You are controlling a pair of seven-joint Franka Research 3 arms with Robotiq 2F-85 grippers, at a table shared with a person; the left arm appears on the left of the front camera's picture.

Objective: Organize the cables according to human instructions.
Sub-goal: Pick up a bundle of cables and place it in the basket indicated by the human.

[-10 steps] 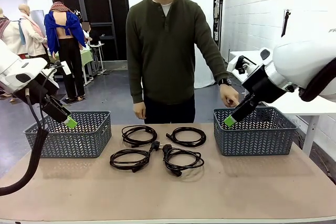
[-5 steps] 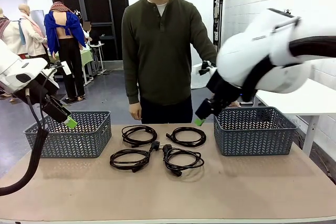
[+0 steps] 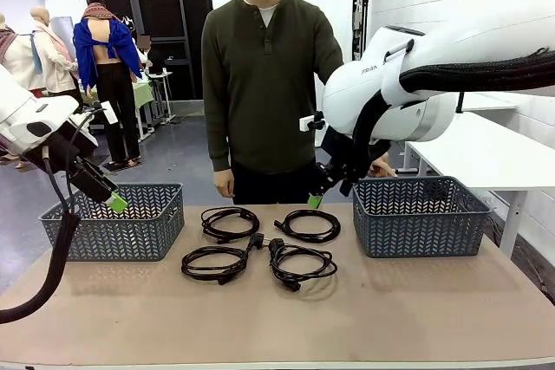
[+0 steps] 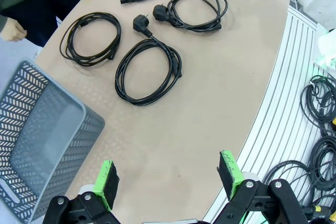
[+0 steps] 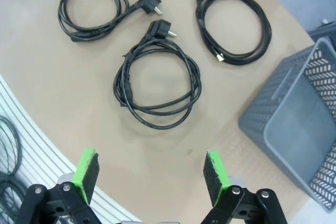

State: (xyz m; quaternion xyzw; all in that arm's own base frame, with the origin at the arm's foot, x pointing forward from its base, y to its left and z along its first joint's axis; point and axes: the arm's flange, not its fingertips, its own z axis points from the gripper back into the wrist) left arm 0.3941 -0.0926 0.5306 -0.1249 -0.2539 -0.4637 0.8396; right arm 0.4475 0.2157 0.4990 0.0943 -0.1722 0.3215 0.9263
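Front view: 4 cables point(image 3: 255, 239) lie on tan table point(image 3: 390, 301) between 2 grey baskets point(image 3: 121, 233).

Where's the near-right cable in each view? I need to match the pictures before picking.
Front: near-right cable lies in the row closest to the robot, on the right.
Left wrist: the cable is upper right in the picture.
Right wrist: the cable is at the centre.
Shared landmark: its plug lies beside the near-left cable plug, amid the four.

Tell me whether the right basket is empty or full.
Empty, as far as seen: the right basket shows bare floor; four cables lie on the table.
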